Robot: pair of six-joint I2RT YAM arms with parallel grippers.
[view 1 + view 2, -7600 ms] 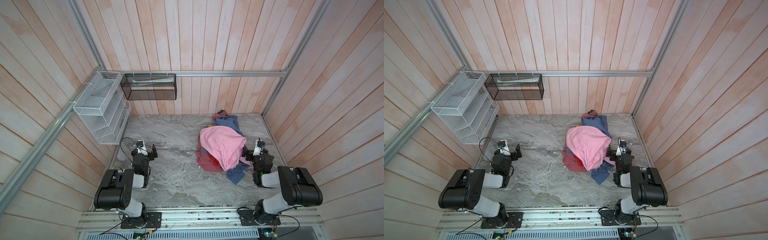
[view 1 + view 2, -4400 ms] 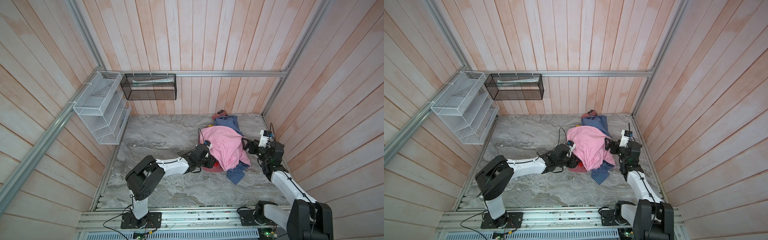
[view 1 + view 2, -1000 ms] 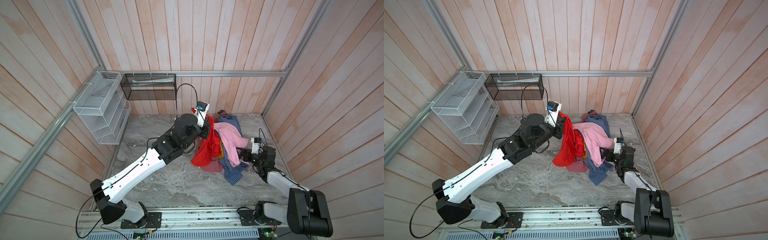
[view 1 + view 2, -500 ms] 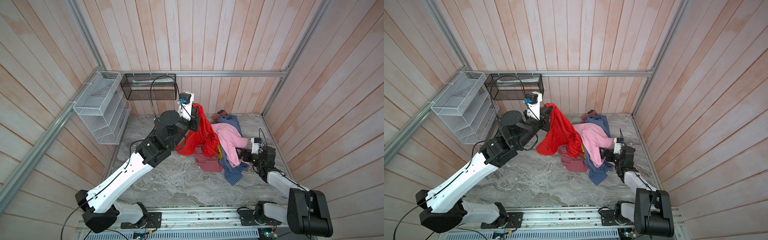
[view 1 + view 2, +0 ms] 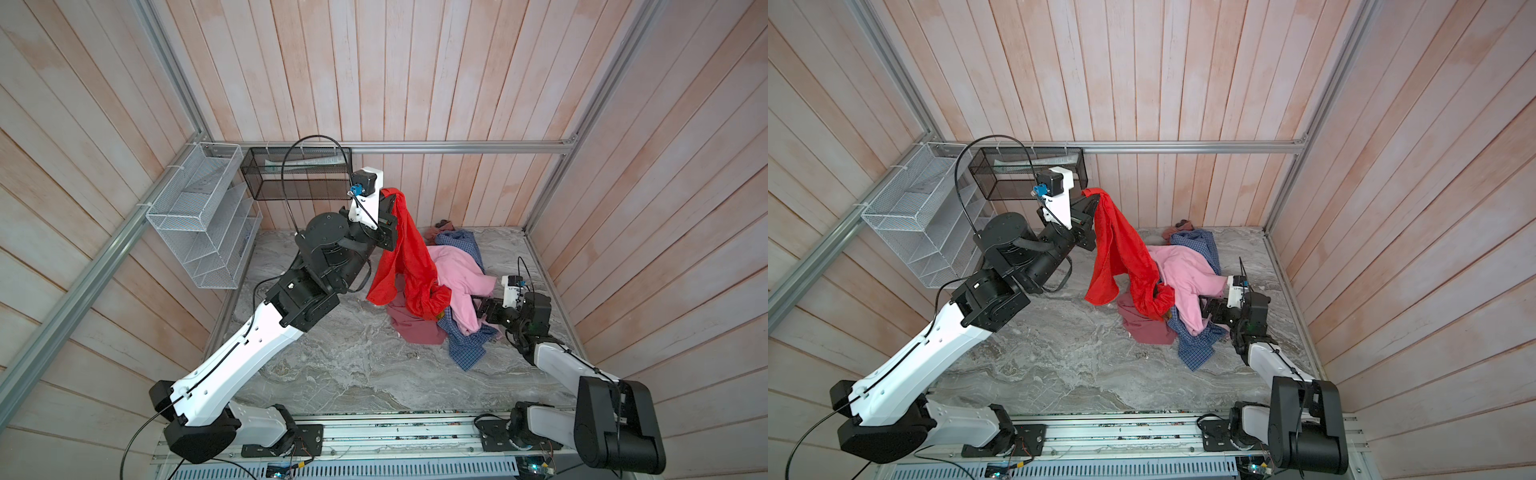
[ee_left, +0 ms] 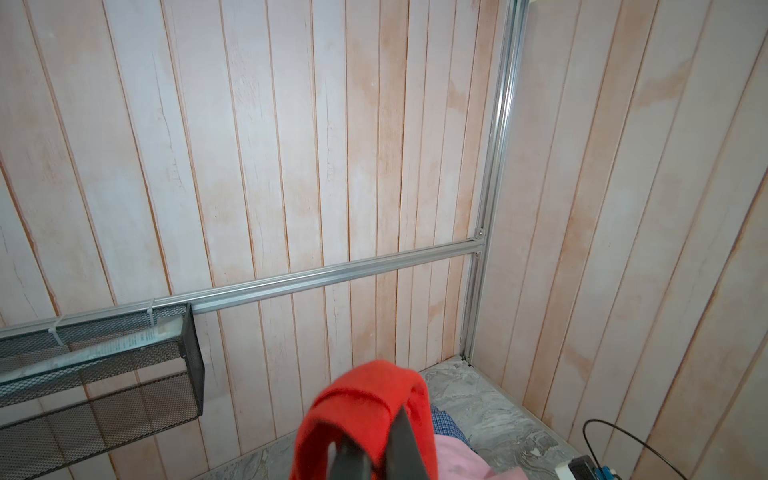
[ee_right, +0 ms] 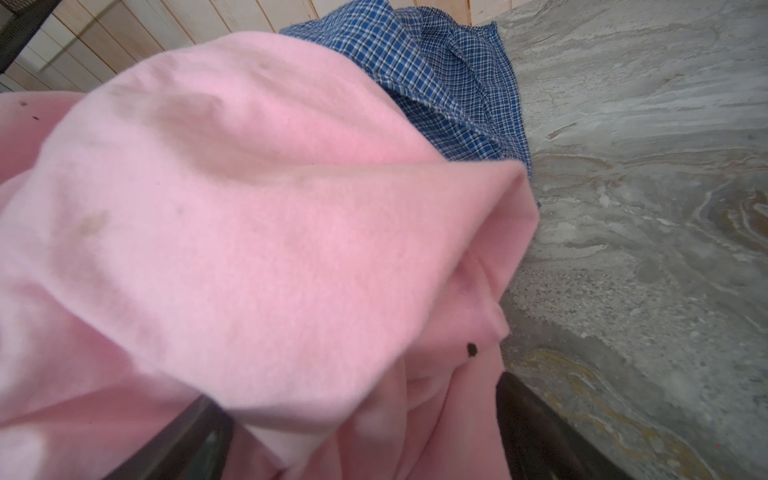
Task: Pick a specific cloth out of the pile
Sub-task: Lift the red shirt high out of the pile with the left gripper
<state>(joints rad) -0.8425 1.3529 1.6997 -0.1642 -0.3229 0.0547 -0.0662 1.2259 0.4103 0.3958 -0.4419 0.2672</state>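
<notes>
The bright red-orange cloth (image 5: 409,257) (image 5: 1121,245) hangs from my left gripper (image 5: 390,214) (image 5: 1090,212), which is shut on its top fold high above the marble floor. In the left wrist view the cloth (image 6: 365,407) drapes over both dark fingers of that gripper (image 6: 376,444). Its lower end still lies on the pile, against the large pink cloth (image 5: 461,274) (image 5: 1183,270). My right gripper (image 5: 484,307) (image 5: 1208,309) sits low at the pile's right side. Its jaws (image 7: 365,428) stand wide apart with pink cloth (image 7: 249,208) bulging between them.
The pile also holds blue checked shirts (image 5: 467,353) (image 7: 449,83) and a dusty maroon cloth (image 5: 411,326) spread flat on the floor. A white wire rack (image 5: 199,216) and a black mesh basket (image 5: 295,174) hang on the walls at the back left.
My left arm has carried the red cloth higher and toward the back left, drawing it out longer from the pile. The right arm has stayed put over the last second.
</notes>
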